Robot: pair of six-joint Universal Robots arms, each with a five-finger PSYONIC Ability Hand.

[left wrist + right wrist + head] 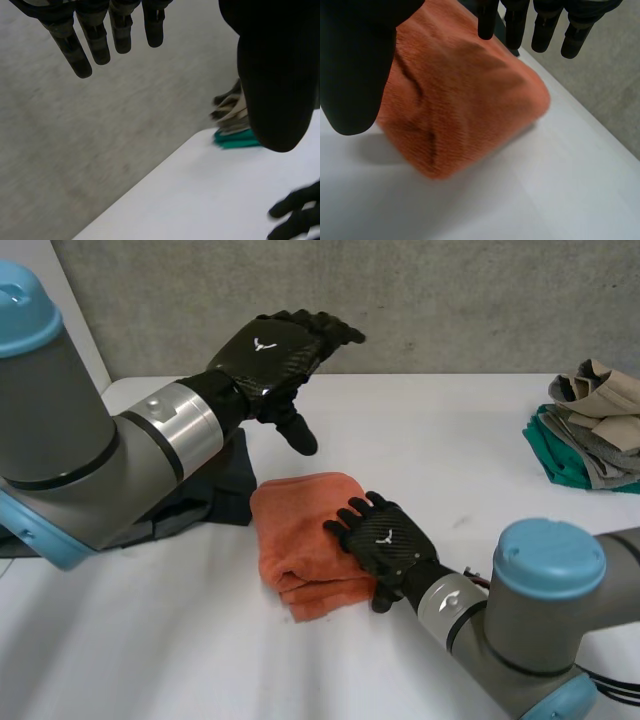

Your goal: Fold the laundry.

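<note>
Nearest to us, the right arm (540, 610) is reaching in from the near edge of the white table (430, 430), and its right hand (388, 540) is moving palm-down just above the orange towel (300, 530). We are finding the towel folded into a thick, layered bundle near the table's middle, its stacked edges facing the near side. In the right wrist view that hand's fingers (515, 22) are stretching straight over the top of the bundle with the thumb standing off to one side. They are gripping nothing: the hand is open and moving, not pinching.

The left hand (275, 350) is hovering well above the table behind the towel, its fingers loosely spread and empty, thumb hanging down. A dark garment (215, 490) is lying flat under the left arm (70, 440), just beside the towel. A pile of clothes (590, 425) is sitting at the far right, well apart from both hands.

We are judging the step in hand to be reaching to grasp the towel. To do it well, we are recommending that the right hand take hold of all the layers of the bundle together, so that the layers are not sliding out of line. The left hand should keep clear, or come down to steady the rounded fold side. Pushing sideways too hard is risking a skid across the smooth table.
</note>
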